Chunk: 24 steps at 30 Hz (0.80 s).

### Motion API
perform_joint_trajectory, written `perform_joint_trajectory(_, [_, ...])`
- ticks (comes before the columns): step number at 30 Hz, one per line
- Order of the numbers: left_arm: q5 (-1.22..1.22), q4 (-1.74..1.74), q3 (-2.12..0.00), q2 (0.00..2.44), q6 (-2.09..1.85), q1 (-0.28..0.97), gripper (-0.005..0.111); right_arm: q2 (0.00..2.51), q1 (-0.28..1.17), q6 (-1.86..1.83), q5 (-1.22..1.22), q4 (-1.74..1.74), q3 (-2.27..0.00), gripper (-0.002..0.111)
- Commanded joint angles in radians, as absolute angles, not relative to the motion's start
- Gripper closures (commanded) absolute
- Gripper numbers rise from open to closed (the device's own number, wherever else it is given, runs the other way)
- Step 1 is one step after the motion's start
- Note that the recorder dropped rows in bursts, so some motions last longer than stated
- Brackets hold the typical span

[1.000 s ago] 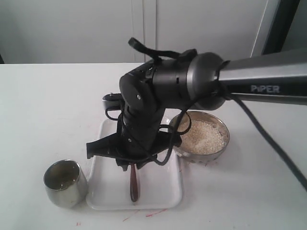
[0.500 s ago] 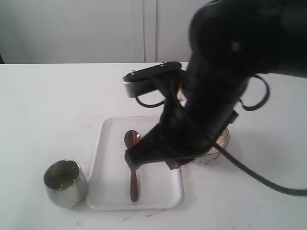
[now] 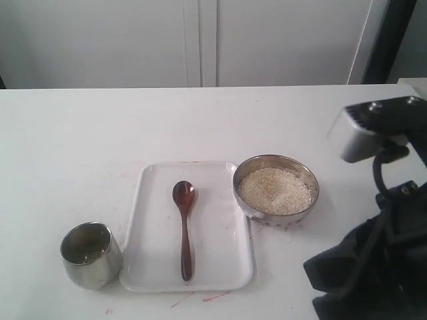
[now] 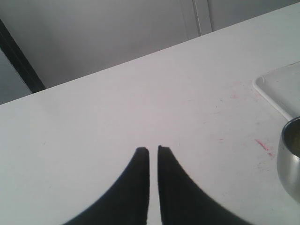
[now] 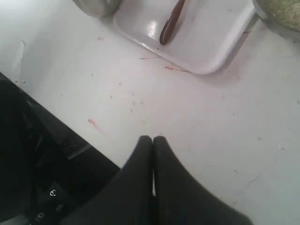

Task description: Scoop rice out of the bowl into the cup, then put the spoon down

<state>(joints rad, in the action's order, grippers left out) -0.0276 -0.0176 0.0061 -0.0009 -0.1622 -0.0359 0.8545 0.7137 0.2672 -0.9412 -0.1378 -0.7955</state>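
One spoon [image 3: 184,227] lies flat on the single white tray [image 3: 153,267], alone there, its oval end toward the far edge and its thin handle pointing toward the near edge. Nothing holds it. One bowl [image 3: 308,177] stands on the counter [image 3: 80,147] just beside the tray's right far corner, and the rice [image 3: 275,190] fills it in one pale mound. One cup [image 3: 90,257] stands upright on the counter just off the tray's left near corner; what is inside it is too dim to tell.

Two sets of fingers show, one in each wrist view, and both are empty. The left fingers [image 4: 144,154] stand narrow, with only a thin slit of counter showing between the two tips, over bare counter; the cup's side [image 4: 290,159] and a corner of the tray [image 4: 281,86] sit at the edge of that view. The right fingers [image 5: 147,143] are pressed together with no gap, above the counter near its front edge, well apart from the spoon handle [image 5: 171,21] and tray [image 5: 211,42].

In the exterior view only one arm [image 3: 380,260] shows, dark, at the lower right, away from the bowl. A few faint red streaks mark the counter near the tray's front edge.
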Motion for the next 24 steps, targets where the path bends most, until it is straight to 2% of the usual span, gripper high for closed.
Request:
perform_joint_trajectory(1, [-0.022,-0.009,0.0,0.0,-0.161,-0.033,0.092,0.839,0.709,0.255,-0.93,-0.135,-0.766,0.108])
perform_joint_trajectory(19, [-0.022,-0.009,0.0,0.0,-0.161,-0.033,0.092,0.839,0.709,0.255,-0.904,-0.113,-0.766,0.108])
perform_joint_trajectory(24, [-0.022,-0.009,0.0,0.0,-0.161,-0.033,0.092,0.839,0.709,0.255,-0.811,-0.097,-0.766,0.108])
